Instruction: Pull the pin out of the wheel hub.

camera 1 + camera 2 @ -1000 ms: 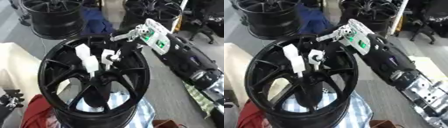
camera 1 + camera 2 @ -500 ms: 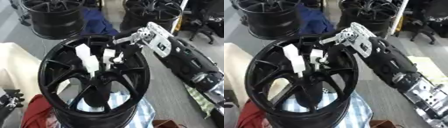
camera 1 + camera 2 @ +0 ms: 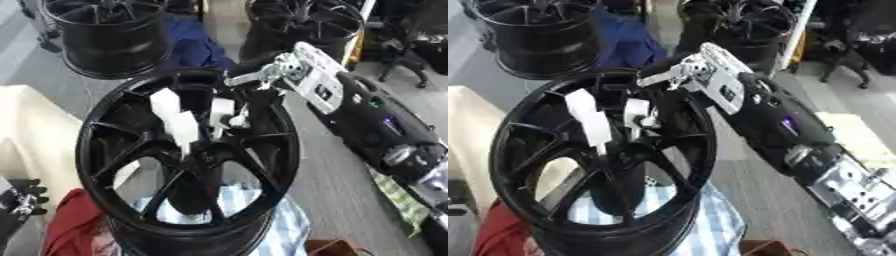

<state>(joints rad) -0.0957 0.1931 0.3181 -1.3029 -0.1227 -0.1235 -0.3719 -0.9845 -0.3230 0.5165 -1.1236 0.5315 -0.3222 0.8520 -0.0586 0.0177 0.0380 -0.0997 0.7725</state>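
Left eye view: pin [image 3: 222,112] below right robot hand [image 3: 262,76]

- Wheel hub [image 3: 188,160] — glossy black, spokes and rim alike.
- Pins [image 3: 175,120] standing in it — white.
- Right hand [image 3: 289,77] — silver and white, on a black arm.
- Cloth [image 3: 262,210] beneath — blue-and-white striped.
- Rag [image 3: 74,225] — red.

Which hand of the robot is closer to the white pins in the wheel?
The right. The right hand is at the wheel's far rim, just above the white pins. The left hand shows at the lower left edge of the left eye view.
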